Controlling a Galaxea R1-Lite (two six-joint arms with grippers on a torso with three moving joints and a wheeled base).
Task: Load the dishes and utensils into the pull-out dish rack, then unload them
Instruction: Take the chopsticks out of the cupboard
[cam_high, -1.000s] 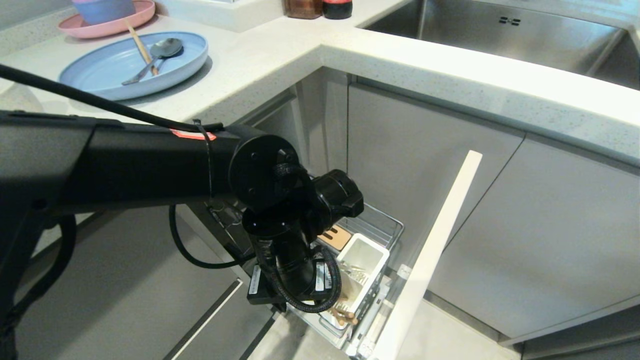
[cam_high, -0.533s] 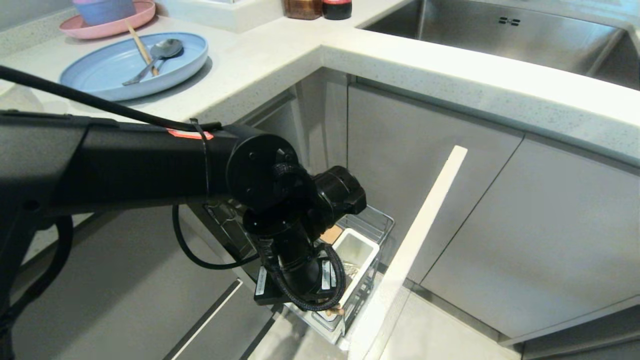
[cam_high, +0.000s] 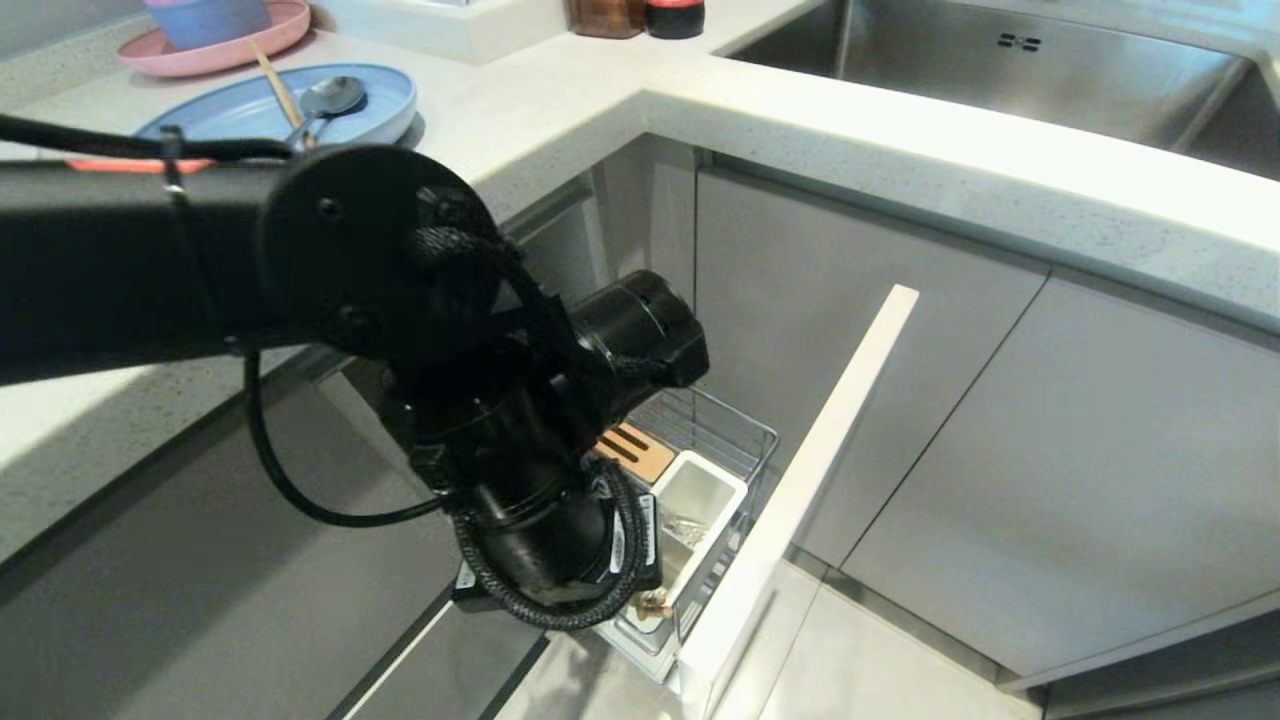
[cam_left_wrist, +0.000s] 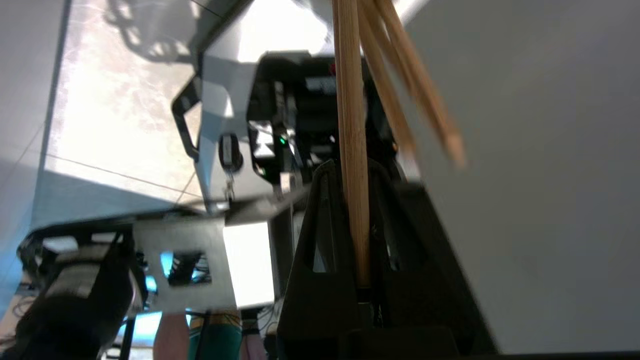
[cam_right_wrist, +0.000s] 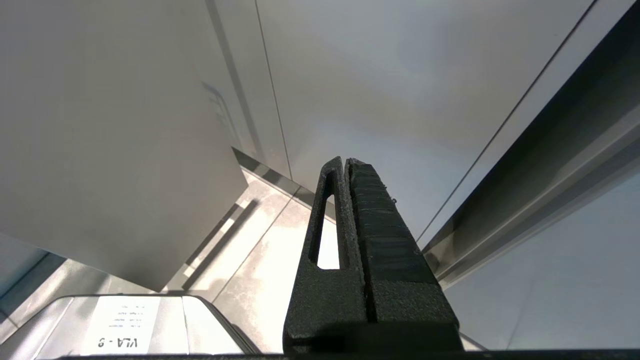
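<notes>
Head view: the black left arm fills the left and centre of the frame, its wrist over the pull-out dish rack (cam_high: 735, 440) at lower centre; a white square cup (cam_high: 700, 497) and slotted bamboo strip (cam_high: 632, 451) show beside it; the light-blue plate (cam_high: 375, 108) with a spoon (cam_high: 328, 98) lies upper left. Left wrist view: the left gripper (cam_left_wrist: 352, 172) is clenched on light-wood chopsticks (cam_left_wrist: 351, 130), which run up the centre. Right wrist view: the right gripper (cam_right_wrist: 346, 162) is pressed closed, empty, before grey cabinet fronts (cam_right_wrist: 375, 80).
</notes>
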